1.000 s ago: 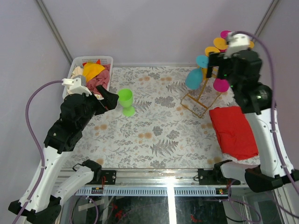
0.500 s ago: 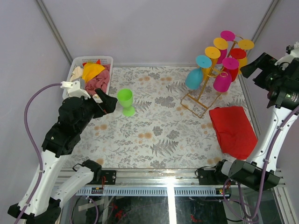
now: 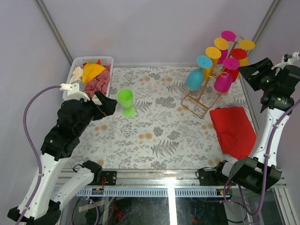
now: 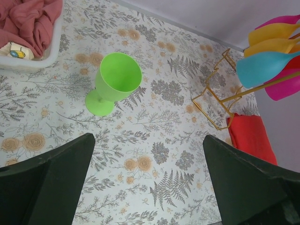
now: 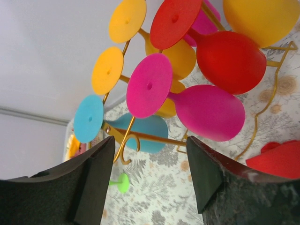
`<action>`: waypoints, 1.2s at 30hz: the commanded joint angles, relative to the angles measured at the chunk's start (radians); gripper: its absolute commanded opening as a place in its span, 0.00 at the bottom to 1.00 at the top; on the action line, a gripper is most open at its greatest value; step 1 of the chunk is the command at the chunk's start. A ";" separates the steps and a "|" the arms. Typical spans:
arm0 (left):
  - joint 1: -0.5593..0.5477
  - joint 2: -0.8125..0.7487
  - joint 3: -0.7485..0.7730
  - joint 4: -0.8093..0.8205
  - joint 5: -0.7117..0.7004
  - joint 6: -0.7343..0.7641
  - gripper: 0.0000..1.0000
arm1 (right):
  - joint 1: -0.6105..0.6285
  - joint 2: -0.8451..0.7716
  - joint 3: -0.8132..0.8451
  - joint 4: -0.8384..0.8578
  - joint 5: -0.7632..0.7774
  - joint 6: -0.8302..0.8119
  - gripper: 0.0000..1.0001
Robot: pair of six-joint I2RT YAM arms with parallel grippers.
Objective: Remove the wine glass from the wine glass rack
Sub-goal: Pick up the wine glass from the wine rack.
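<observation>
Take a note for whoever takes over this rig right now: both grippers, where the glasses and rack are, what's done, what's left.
Left gripper: jaws open, empty, near the green glass.
Right gripper: jaws apart, empty, facing the magenta glass hanging on the wine glass rack, far right.
Done: green glass stands upright on the table.
Left: grip a hanging glass, probably the magenta one, and lift it off.
</observation>
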 commanded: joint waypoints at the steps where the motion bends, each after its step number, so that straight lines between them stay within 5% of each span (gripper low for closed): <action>1: 0.005 -0.003 -0.012 0.061 0.031 -0.004 1.00 | -0.002 -0.010 -0.024 0.219 0.050 0.176 0.66; 9: 0.005 -0.006 -0.020 0.045 0.047 0.012 1.00 | -0.002 0.102 0.007 0.295 -0.014 0.328 0.53; 19: 0.006 -0.008 -0.022 0.036 0.051 0.019 1.00 | 0.000 0.149 0.036 0.231 -0.031 0.289 0.45; 36: 0.005 -0.023 -0.026 0.024 0.049 -0.001 1.00 | 0.017 0.217 0.080 0.193 -0.071 0.229 0.47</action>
